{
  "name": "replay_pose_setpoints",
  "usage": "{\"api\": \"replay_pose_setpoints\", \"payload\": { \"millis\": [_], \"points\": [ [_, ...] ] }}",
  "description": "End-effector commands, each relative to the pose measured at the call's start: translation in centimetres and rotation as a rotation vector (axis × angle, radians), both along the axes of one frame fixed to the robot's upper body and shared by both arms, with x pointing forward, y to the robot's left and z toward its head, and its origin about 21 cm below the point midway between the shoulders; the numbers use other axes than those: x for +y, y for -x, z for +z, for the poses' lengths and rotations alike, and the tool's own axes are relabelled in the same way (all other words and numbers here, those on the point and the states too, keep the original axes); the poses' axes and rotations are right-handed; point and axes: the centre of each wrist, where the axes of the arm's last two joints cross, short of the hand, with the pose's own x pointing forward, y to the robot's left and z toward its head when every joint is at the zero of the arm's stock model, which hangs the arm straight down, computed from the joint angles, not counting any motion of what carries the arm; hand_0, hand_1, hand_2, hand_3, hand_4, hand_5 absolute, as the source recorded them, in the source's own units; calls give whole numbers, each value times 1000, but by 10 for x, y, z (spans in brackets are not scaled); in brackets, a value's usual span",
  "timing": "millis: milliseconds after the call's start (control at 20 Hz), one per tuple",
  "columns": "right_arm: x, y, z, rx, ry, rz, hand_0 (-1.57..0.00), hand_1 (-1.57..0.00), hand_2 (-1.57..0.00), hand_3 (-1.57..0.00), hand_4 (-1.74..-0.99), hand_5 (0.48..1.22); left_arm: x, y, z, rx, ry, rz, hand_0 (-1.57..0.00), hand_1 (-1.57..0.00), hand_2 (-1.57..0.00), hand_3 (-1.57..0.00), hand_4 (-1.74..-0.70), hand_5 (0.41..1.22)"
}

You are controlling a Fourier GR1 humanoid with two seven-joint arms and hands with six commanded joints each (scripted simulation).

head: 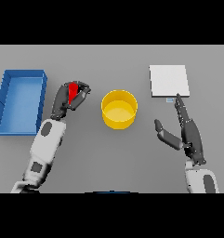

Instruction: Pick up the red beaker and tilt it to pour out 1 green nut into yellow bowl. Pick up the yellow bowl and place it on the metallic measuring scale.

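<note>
My left hand [67, 98] is curled round the red beaker [73, 91], left of the yellow bowl [119, 109]; only a sliver of red shows between the fingers. The bowl stands upright at the table's middle, and I see no green nut in it. At the back right lies the metallic measuring scale [168, 80], a flat pale square with a small display at its near edge. My right hand [190, 132] is open, fingers straight and pointing toward the scale's near edge, thumb spread toward the bowl.
A blue rectangular bin [9, 104] sits at the left side of the table, just left of my left arm.
</note>
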Motion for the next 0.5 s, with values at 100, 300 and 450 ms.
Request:
{"api": "replay_pose_setpoints", "payload": {
  "millis": [100,300,450],
  "points": [
    [3,1,0,-1,-22,8,1,1,1,1,-1251,646,3,3,1,-4,5,-7,-1357,-1364,-1380,-1304,-1565,1163],
    [5,3,-1,-11,-23,12,1,1,1,1,-1248,645,8,1,9,-35,117,-18,-1483,-1486,-1493,-1462,-1639,1157],
    [4,3,-2,-8,-9,13,1,1,1,1,-1236,644,9,-6,28,-69,172,-37,-1526,-1528,-1531,-1515,-1689,1140]
  ]
}}
